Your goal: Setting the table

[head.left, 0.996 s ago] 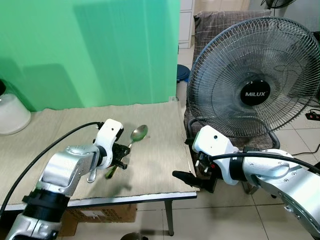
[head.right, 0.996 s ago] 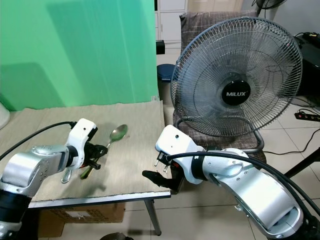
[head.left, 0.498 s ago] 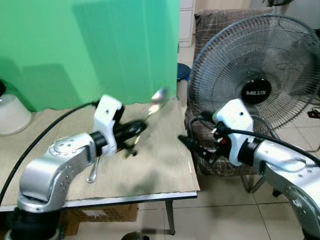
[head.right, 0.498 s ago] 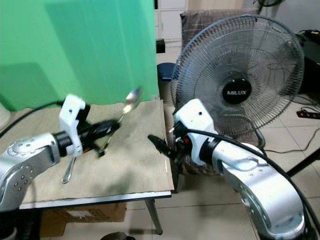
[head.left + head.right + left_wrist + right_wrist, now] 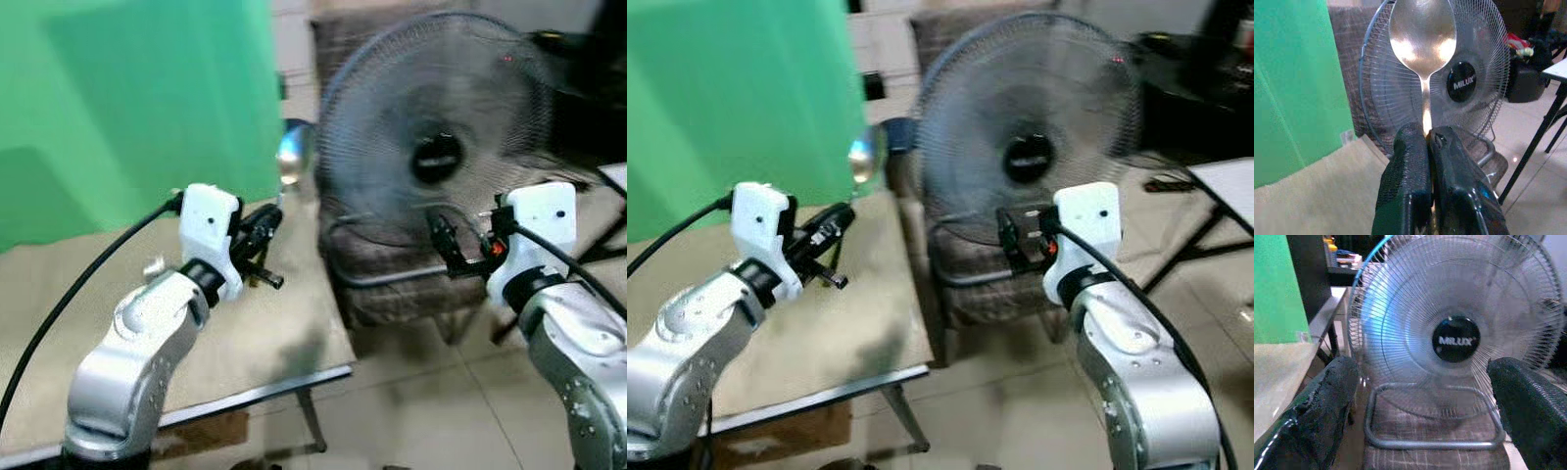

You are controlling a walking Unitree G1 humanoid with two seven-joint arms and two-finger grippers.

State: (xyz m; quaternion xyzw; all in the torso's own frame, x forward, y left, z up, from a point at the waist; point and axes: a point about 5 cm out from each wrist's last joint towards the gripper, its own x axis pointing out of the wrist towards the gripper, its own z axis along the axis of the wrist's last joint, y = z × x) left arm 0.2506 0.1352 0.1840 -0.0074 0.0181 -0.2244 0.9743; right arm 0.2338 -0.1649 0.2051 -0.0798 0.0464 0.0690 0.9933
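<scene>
Left wrist view: your left gripper (image 5: 1427, 139) is clamped on the spoon (image 5: 1422, 34) handle, bowl up, above the bench (image 5: 265, 333). Expect light, rigid, slippery steel; grip mid-handle. Your right gripper (image 5: 1422, 382) is spread wide, empty, facing the fan (image 5: 1456, 340).

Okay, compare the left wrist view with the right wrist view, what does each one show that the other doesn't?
Left wrist view: the left gripper is shut on a metal spoon, bowl raised in front of the fan; a black table leg stands beyond it.

Right wrist view: the right gripper is open and holds nothing, its fingers wide apart either side of the fan's base, which rests on a checked seat.

Both: the MILUX fan, the green screen and a corner of the beige tablecloth.
</scene>
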